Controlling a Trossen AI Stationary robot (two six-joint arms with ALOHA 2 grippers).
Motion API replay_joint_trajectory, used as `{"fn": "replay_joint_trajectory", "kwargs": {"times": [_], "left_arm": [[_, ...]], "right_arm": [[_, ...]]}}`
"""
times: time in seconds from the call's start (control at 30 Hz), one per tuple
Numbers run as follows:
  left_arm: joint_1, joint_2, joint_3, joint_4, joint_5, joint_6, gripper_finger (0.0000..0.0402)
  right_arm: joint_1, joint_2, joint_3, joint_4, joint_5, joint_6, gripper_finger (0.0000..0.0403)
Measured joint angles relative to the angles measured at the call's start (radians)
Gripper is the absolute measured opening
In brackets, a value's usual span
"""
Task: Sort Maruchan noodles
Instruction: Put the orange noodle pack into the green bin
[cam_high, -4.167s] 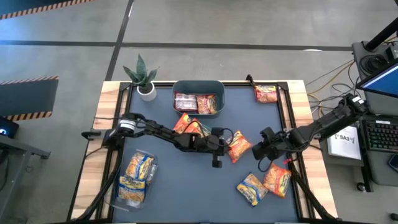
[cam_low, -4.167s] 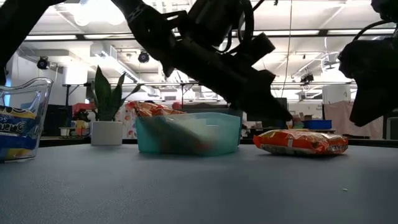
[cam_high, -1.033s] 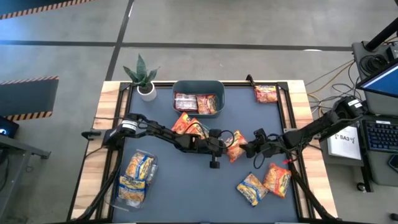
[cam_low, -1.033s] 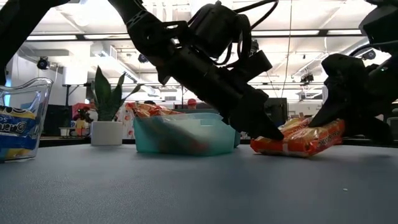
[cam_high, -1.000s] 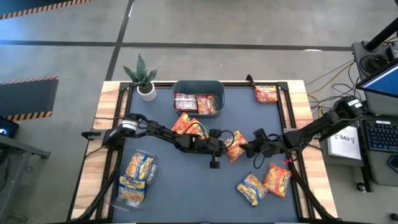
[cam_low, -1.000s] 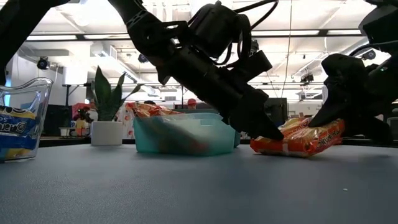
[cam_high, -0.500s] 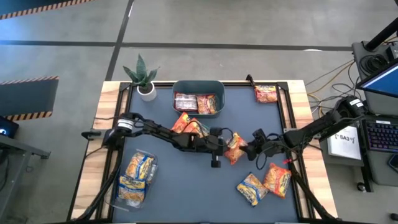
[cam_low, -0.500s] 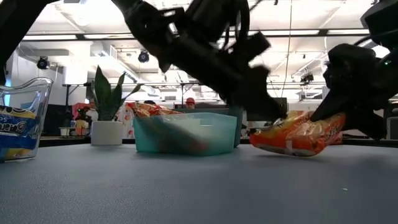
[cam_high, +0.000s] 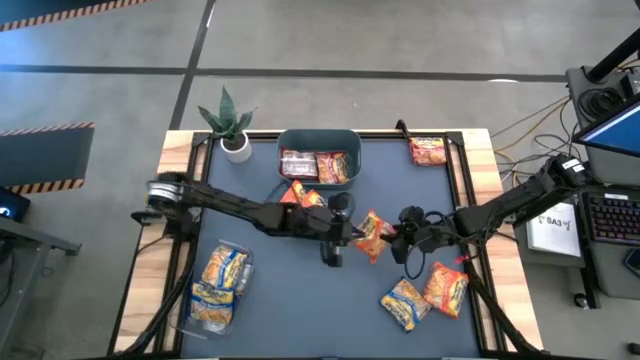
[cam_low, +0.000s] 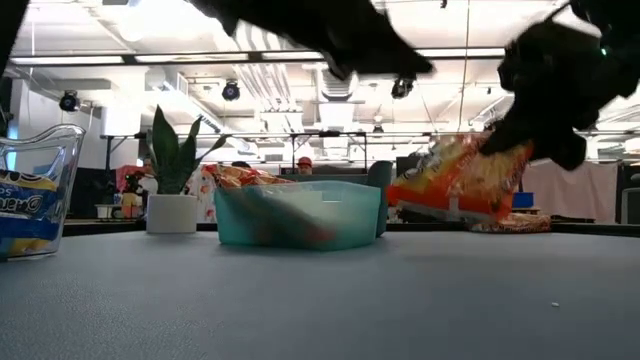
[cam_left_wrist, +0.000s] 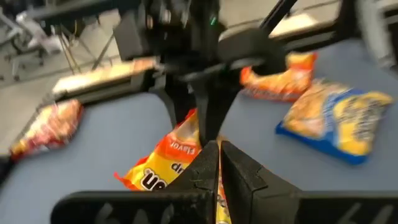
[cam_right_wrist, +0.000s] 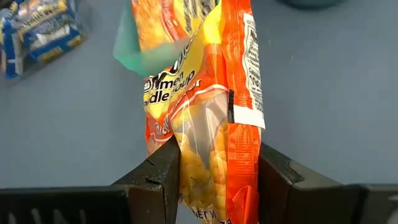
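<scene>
An orange-red Maruchan packet (cam_high: 372, 236) hangs in the air over the table's middle; in the low view this packet (cam_low: 458, 180) is well above the tabletop. My right gripper (cam_high: 397, 236) comes in from the table's right and is shut on it. My left gripper (cam_high: 343, 233) hovers just left of the packet with its fingers shut (cam_left_wrist: 219, 155) and touches nothing. More packets lie in the grey-teal tub (cam_high: 318, 137), lie in a second, teal tub nearer the middle, and lie by the far right corner (cam_high: 428, 151) and near right (cam_high: 405, 303) (cam_high: 446, 288). My right gripper pinches the orange-red packet between its two fingers (cam_right_wrist: 163, 171), on the end nearest the table's right (cam_right_wrist: 208, 177). The fingers come slanting down from the table's right. The packet is lifted clear and hangs tilted, its free end (cam_low: 415, 195) lowest.
A clear container (cam_high: 220, 285) with yellow-and-blue packets sits near the table's left, also at the low view's left edge (cam_low: 35, 190). A potted plant (cam_high: 232, 128) stands at the far left corner. Bare tabletop (cam_high: 300, 300) lies near the middle.
My right gripper has risen, lifting the orange-red packet off the table and tipping it steeply. My left gripper, which was at the packet's left end, has come off it, risen and drawn back slightly toward the table's left.
</scene>
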Motion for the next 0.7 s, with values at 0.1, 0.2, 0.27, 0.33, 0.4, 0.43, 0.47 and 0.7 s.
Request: {"fn": "replay_joint_trajectory", "kwargs": {"times": [0.1, 0.2, 0.27, 0.33, 0.4, 0.43, 0.47, 0.7], "left_arm": [[-0.001, -0.121, -0.071, -0.006, 0.006, 0.01, 0.0], [0.004, -0.239, -0.159, -0.012, -0.007, 0.01, 0.0], [0.005, -0.315, -0.223, -0.013, -0.04, 0.002, 0.0], [0.004, -0.385, -0.285, -0.01, -0.106, -0.015, 0.0], [0.005, -0.448, -0.35, -0.014, -0.182, -0.04, 0.0], [0.006, -0.476, -0.378, -0.012, -0.217, -0.054, 0.0], [0.007, -0.503, -0.41, -0.011, -0.251, -0.069, 0.0], [0.015, -0.65, -0.595, -0.024, -0.425, -0.185, 0.0]], "right_arm": [[0.0, 0.0, 0.064, -0.059, 0.018, -0.037, 0.0133], [0.0, 0.0, 0.117, -0.087, 0.027, -0.105, 0.0133], [-0.002, 0.0, 0.153, -0.091, 0.029, -0.153, 0.0134], [-0.008, 0.0, 0.184, -0.098, 0.031, -0.198, 0.0134], [-0.02, 0.0, 0.211, -0.1, 0.035, -0.248, 0.0134], [-0.027, 0.0, 0.222, -0.1, 0.035, -0.276, 0.0134], [-0.036, 0.0, 0.235, -0.101, 0.036, -0.304, 0.0134], [-0.125, 0.015, 0.309, -0.102, -0.019, -0.481, 0.0134]]}}
